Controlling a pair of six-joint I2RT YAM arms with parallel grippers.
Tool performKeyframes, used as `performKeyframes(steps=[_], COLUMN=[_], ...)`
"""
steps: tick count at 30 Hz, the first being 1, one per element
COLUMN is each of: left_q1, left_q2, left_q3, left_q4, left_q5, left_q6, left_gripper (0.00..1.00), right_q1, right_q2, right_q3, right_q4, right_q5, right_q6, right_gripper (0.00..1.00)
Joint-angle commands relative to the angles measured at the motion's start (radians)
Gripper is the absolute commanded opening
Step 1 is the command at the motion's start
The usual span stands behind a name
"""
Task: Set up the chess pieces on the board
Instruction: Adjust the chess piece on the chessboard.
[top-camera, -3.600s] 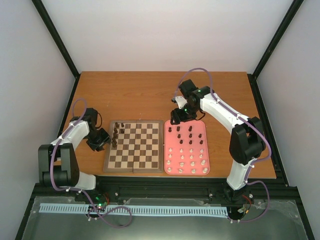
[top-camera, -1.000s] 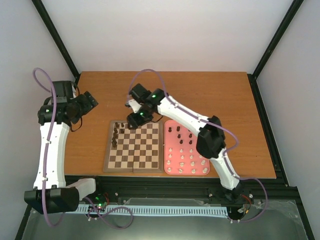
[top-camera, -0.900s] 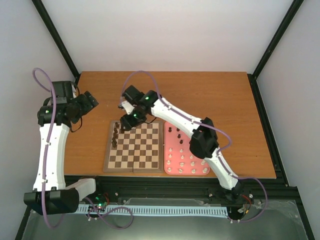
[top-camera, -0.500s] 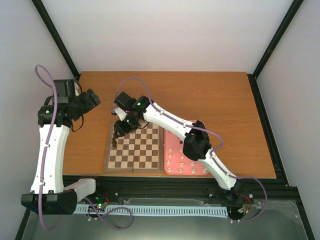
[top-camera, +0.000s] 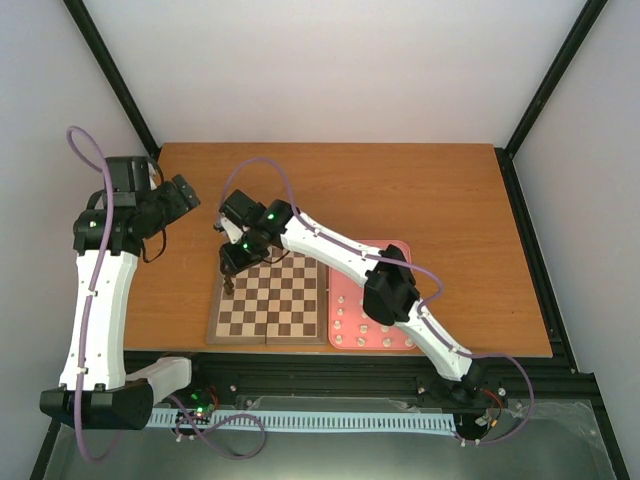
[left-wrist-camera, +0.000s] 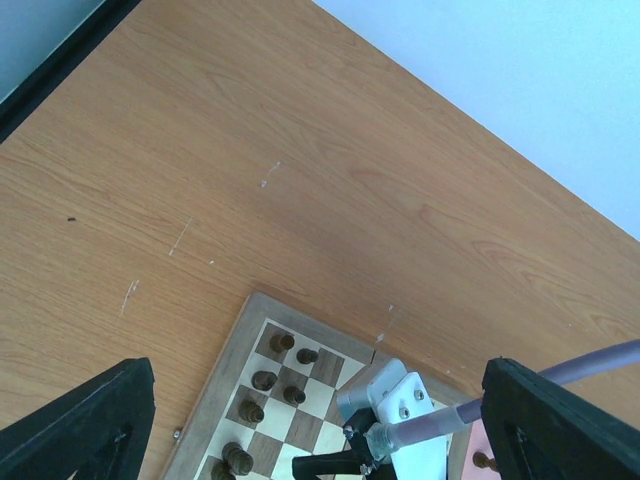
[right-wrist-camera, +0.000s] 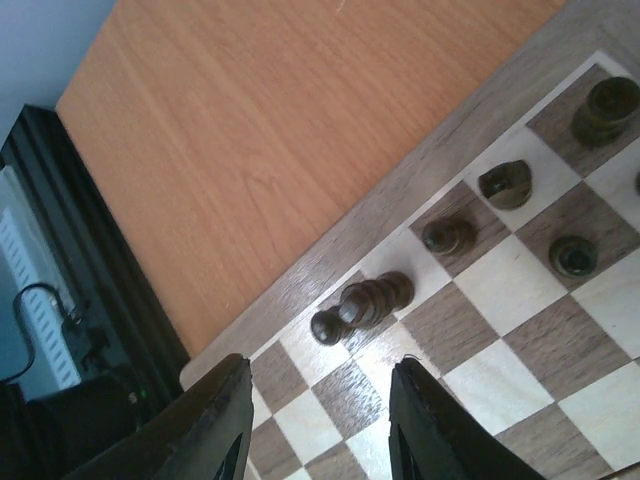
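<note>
Right gripper (top-camera: 232, 258), top view: is hanging over the far-left corner of the board (top-camera: 285, 305), its arm stretching diagonally across from the right base; how its jaws are standing is not showing from here. Dark brown chess pieces (top-camera: 229, 283) are standing along the board's left edge. Cream-white chess pieces (top-camera: 365, 325) are sitting in rows on the pink tray (top-camera: 408, 290), which is lying just beside the board's right edge. Left gripper (top-camera: 190, 193) is hovering high over bare table (top-camera: 420, 190), well apart from the board's far-left corner.

Left wrist view: both black fingers (left-wrist-camera: 85, 425) are showing at the lower corners, spread wide with nothing between them. Below them, the board's corner is carrying seven dark pieces in its two edge files. The right arm's grey wrist is covering the squares beside them, a purple cable (left-wrist-camera: 560, 372) trailing off it.

Right wrist view: two black fingers (right-wrist-camera: 215, 430) are standing apart, gripping nothing, with checkered squares showing through the gap. One dark piece (right-wrist-camera: 362, 300) is resting on an edge square just beyond the fingertips, apart from them; whether it is lying or standing I cannot tell. Four more dark pieces are standing upright on squares further along.
</note>
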Motion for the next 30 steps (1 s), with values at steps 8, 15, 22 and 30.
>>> performKeyframes(steps=[8,15,22,30], left_q1=[-0.006,-0.007,-0.007,-0.006], left_q2=[-0.004,0.002,0.008,0.011], left_q3=[0.034,0.034,0.037,0.033], left_q4=[-0.019,-0.015,-0.015,-0.013], left_q5=[-0.025,-0.029,-0.031,-0.031], left_q6=[0.023,0.028,0.035,0.040], left_gripper=[1.00,1.00,1.00,1.00], right_q1=[0.039,0.042,0.044,0.053], right_q2=[0.057,0.064,0.086,0.103], right_q3=[-0.009,-0.007,0.030,0.059], right_q4=[0.034,0.057,0.052,0.049], right_q5=[0.140,0.118,0.089,0.079], right_q6=[0.067,0.052,0.037,0.024], right_gripper=[0.35,0.35,0.35,0.36])
